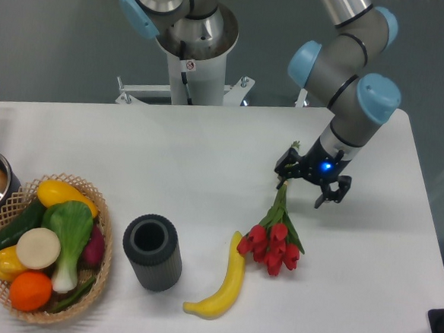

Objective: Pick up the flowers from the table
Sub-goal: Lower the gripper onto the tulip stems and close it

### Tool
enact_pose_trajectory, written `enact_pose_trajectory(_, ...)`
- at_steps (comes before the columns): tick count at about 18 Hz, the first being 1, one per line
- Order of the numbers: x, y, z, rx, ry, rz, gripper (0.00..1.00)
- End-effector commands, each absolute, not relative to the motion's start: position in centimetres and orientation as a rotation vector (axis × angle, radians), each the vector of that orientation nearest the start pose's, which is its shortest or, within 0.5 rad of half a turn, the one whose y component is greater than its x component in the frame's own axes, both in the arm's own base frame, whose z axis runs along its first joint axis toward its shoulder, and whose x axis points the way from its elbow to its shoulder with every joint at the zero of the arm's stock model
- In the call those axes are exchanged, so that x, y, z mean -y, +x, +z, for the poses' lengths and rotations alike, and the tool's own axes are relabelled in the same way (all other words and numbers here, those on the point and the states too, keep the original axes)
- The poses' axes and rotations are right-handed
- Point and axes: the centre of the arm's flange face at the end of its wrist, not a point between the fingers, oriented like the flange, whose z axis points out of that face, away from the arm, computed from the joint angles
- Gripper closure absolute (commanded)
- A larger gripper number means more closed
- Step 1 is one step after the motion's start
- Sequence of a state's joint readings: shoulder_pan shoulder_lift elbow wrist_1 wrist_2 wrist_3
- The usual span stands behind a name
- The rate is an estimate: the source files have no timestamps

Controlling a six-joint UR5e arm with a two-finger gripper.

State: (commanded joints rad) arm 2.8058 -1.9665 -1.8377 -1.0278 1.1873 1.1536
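Red tulip buds, a tight cluster of them, made up the head of the flowers (277,233), which lay flat on the white table (207,158) right of centre, green leaves fanning just above the buds and the long thin green stems running up and away, bound with a pale tie partway along. The gripper (313,182) hung over the upper stretch of those stems, its dark fingers spread apart and pointing down, a small blue light glowing on it, and it had hold of nothing; whether a fingertip touched the stems I couldn't tell. A yellow banana (223,287) lay just beside the buds on their left, its tip close against them. Further left stood a dark ribbed cylinder (152,251), upright and hollow, and beyond it a wicker basket (102,243) heaped with vegetables and fruit.
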Motion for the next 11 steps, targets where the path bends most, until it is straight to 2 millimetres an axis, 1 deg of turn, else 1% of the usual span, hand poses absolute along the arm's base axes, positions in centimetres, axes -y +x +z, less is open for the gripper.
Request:
enact_pose_trajectory(2, -35.0, -47.4, 20.2, 0.141, -2.806, -0.372, 0.0)
enact_pose_trajectory(6, -35.1, -47.7, 19.6, 0.144, -2.808, -0.387, 0.0)
enact_pose_trajectory(9, -35.3, -48.1, 18.4, 0.149, -2.808, -0.409, 0.0)
enact_pose_trajectory(11, -35.5, -48.3, 18.5, 0.15, -2.793, -0.415, 0.0)
